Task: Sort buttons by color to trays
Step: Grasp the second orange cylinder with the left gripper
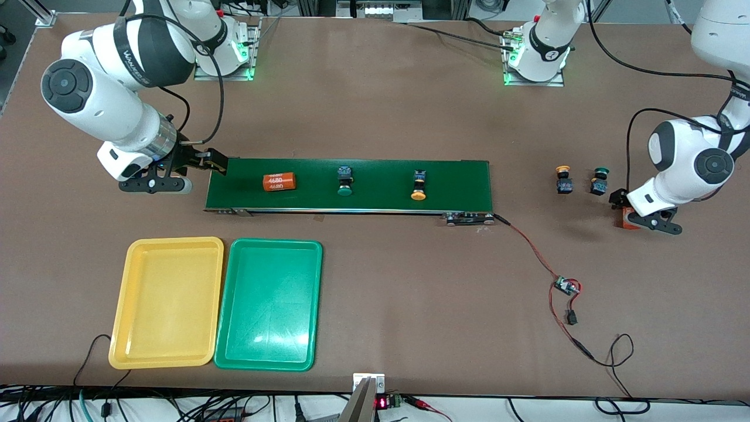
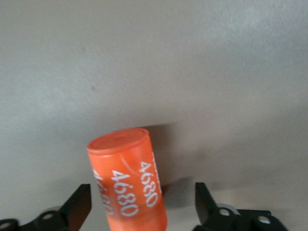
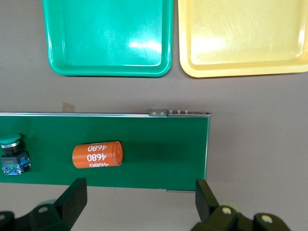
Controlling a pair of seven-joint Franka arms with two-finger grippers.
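A big brown table [image 1: 375, 105] fills almost the whole front view, and its top is flat and plain. Green lights glow at the two metal plates [image 1: 225, 71] bolted along the table's upper edge in that view. A thin red and black wire [image 1: 530, 249] runs across the brown top to a tiny circuit board [image 1: 566, 286], and along the edge nearest the front camera there is a white strip with lots of black cables [image 1: 176, 404] and a little red number display [image 1: 381, 403].
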